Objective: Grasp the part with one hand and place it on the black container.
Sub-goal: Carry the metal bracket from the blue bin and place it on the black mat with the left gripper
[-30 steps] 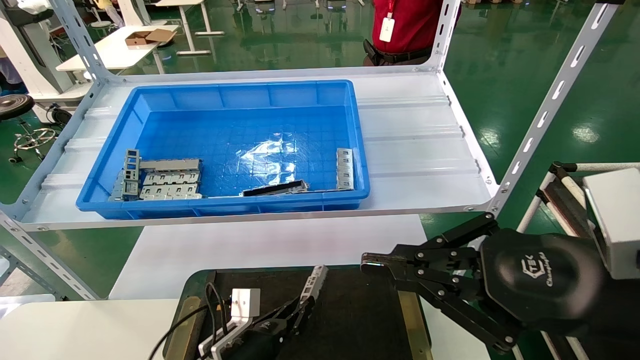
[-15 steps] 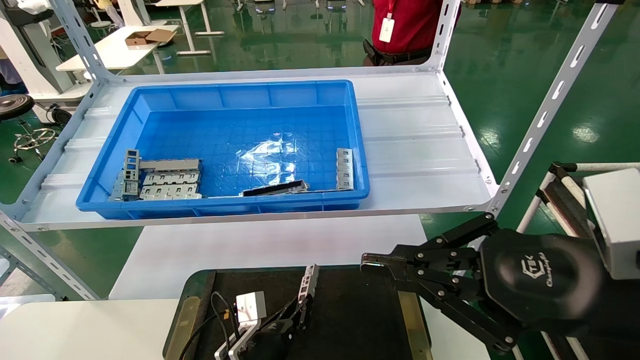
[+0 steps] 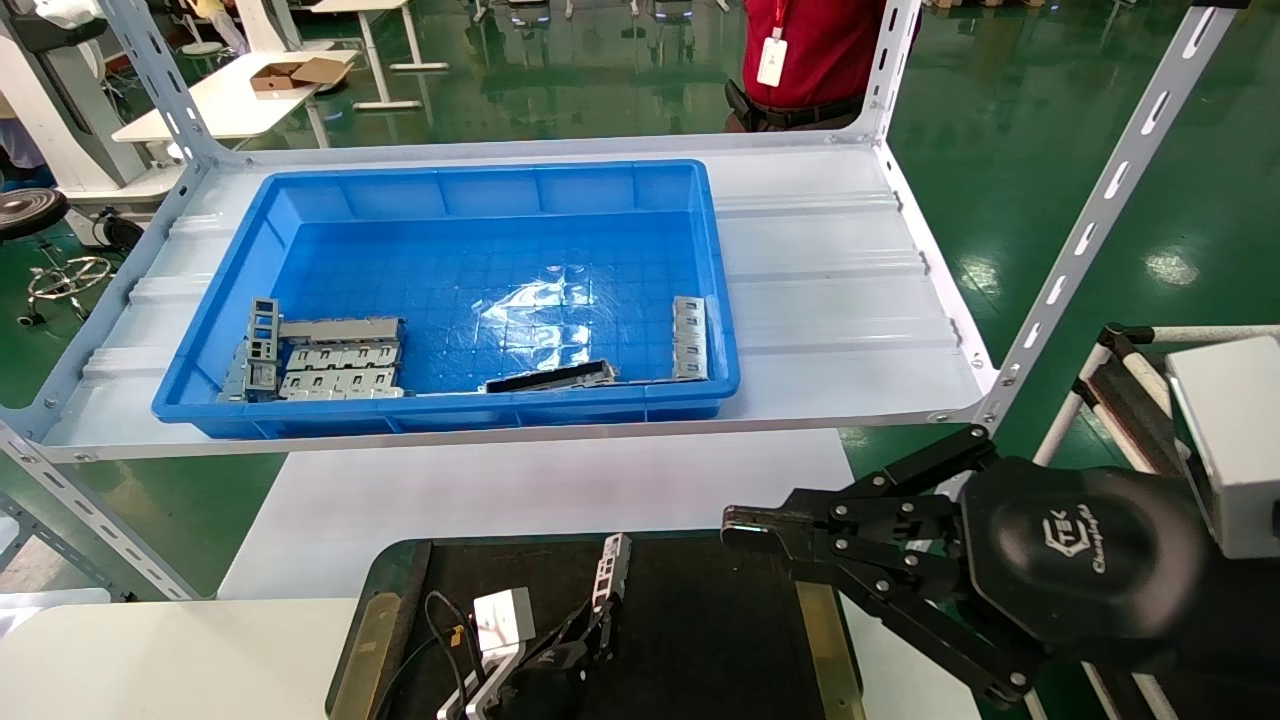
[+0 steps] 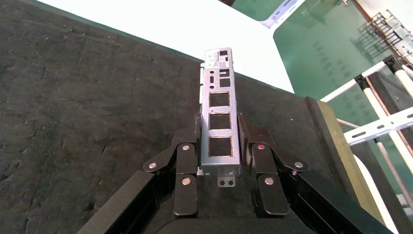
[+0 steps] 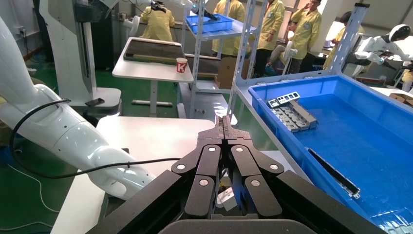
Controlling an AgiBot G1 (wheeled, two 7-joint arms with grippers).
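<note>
The part (image 3: 610,568) is a slim silver-grey bar with square windows. My left gripper (image 3: 598,625) is shut on its near end and holds it over the black container (image 3: 720,640), a shallow black tray with brass-coloured side strips. In the left wrist view the part (image 4: 220,92) sticks out forward between the fingers (image 4: 187,146), low above the container's black mat (image 4: 73,112); I cannot tell whether it touches. My right gripper (image 3: 745,525) is shut and empty, hovering over the container's right side; it also shows in the right wrist view (image 5: 223,122).
A big blue bin (image 3: 480,172) stands on the white shelf behind, holding grey stamped plates (image 3: 340,358), another grey piece (image 3: 690,335) and a dark strip (image 3: 550,377). A shelf post (image 3: 1090,230) rises at right. A person in red stands behind the shelf.
My left gripper has moved down toward the container with the part; the part's far tip has shifted left and stands more upright in the head view. The right arm has not moved.
</note>
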